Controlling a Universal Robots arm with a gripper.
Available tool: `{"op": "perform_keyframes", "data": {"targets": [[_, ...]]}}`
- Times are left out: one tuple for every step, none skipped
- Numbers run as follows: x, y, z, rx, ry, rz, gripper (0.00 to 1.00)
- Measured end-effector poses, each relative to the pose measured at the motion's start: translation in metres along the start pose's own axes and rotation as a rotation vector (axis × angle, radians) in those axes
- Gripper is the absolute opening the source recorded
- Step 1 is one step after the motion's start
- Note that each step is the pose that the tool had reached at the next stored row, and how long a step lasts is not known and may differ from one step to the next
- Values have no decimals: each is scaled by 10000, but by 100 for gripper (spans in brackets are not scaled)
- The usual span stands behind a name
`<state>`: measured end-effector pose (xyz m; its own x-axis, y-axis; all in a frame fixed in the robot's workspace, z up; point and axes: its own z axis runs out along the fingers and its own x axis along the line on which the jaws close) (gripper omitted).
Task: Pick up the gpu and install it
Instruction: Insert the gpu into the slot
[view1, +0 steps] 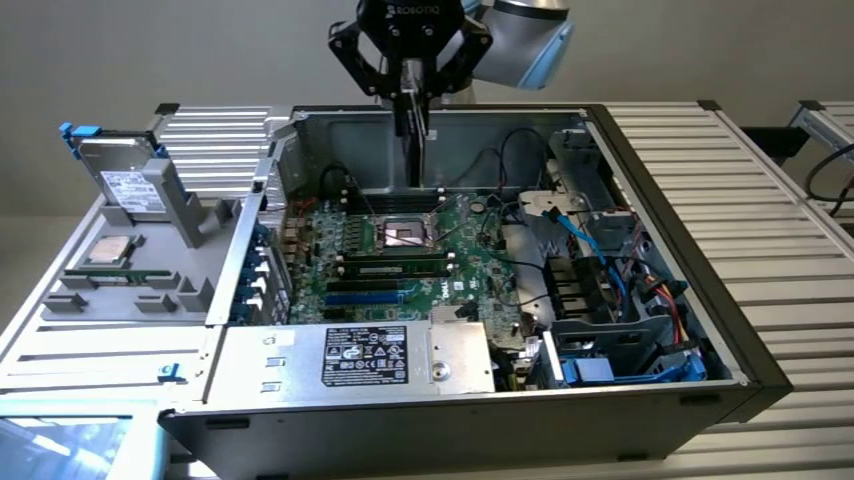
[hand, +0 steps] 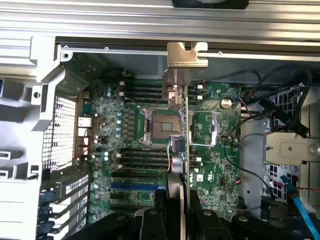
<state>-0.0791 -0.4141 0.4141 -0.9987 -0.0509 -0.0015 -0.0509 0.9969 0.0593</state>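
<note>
The gripper (view1: 411, 92) has its jaws pinching the gpu (view1: 419, 140), hung edge-down over the motherboard (view1: 467, 250) inside the open computer case (view1: 360, 140): pickup done, install in hand, likely demanding alignment with a blue slot (view1: 374, 298).

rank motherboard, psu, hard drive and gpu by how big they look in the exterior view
1. motherboard
2. psu, though it sits nearer the camera
3. hard drive
4. gpu, seen edge-on as a thin strip
</note>
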Motion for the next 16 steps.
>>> {"op": "perform_keyframes", "data": {"targets": [[-1, 0, 1, 0, 11, -180, 29], [-1, 0, 3, -1, 21, -371, 29], [-2, 0, 4, -1, 31, -550, 29], [-2, 0, 5, 0, 43, -730, 29], [-2, 0, 7, -1, 53, -908, 29], [-3, 0, 9, -2, 64, -1089, 29], [-3, -1, 9, -1, 75, -1279, 29], [-4, -1, 10, -1, 86, -1458, 29], [-4, -1, 11, -2, 97, -1638, 29], [-5, -1, 13, -3, 107, -1811, 29], [-5, -1, 13, -2, 118, -2008, 29], [-6, -1, 14, -3, 129, -2187, 29], [-6, -1, 15, -3, 140, -2366, 29], [-7, -1, 16, -3, 150, -2546, 29], [-7, -1, 17, -4, 161, -2731, 29], [-7, -1, 18, -4, 172, -2911, 29]]}}
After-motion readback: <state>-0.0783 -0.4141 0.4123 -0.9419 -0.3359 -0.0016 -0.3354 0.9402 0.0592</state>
